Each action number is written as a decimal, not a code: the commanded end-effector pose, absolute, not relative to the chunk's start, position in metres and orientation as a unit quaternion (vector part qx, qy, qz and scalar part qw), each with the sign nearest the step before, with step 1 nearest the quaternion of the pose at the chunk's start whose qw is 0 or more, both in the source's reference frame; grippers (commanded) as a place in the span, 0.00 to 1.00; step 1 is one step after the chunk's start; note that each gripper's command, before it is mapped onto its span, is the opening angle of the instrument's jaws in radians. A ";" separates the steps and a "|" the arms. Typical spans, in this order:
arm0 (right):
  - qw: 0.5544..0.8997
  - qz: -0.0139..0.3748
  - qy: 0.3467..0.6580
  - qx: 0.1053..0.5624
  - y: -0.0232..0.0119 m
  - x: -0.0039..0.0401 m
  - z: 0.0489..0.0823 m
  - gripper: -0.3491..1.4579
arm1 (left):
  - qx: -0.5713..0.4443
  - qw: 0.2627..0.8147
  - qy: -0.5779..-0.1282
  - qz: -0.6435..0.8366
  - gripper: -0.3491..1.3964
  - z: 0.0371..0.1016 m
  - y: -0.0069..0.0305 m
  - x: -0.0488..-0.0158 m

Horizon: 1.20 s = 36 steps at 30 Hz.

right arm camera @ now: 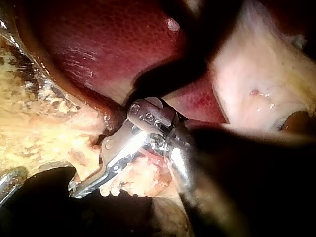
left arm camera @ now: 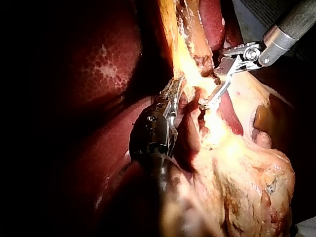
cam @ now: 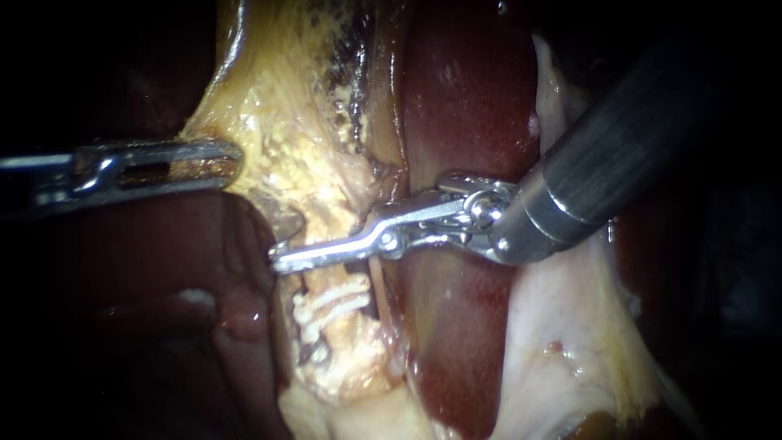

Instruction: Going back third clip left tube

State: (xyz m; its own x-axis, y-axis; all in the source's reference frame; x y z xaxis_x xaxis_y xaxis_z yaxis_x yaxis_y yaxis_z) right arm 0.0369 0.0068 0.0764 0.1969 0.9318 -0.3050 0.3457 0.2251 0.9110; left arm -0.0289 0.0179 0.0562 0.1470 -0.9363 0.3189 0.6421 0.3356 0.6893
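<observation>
My left instrument (cam: 232, 163) comes in level from the left, its jaws shut on the edge of the yellow fatty tissue (cam: 285, 106) of the gallbladder. My right instrument (cam: 278, 259) reaches in from the upper right. Its long thin jaws lie across the left tube (cam: 326, 281) with only a narrow gap between them, gripping nothing. Just below those jaws, pale clips (cam: 330, 303) sit across the tube. In the left wrist view the left jaws (left arm camera: 173, 94) bite the yellow strand, with the right jaws (left arm camera: 211, 102) beside it. In the right wrist view the right jaws (right arm camera: 76, 191) rest over crumbly yellow tissue.
Dark red liver (cam: 464, 106) rises behind the right jaws and fills the lower left (cam: 187, 326). A pale membrane (cam: 562, 342) hangs under the right shaft (cam: 619, 155). In the right wrist view a metal tip of my left instrument (right arm camera: 9, 181) shows beyond the right jaws.
</observation>
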 end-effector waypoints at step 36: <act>0.594 0.225 0.618 0.464 0.0056 0.0382 0.0773 0.52 | 0.200 0.730 -0.367 -0.540 0.00 0.0560 0.0178 -0.0289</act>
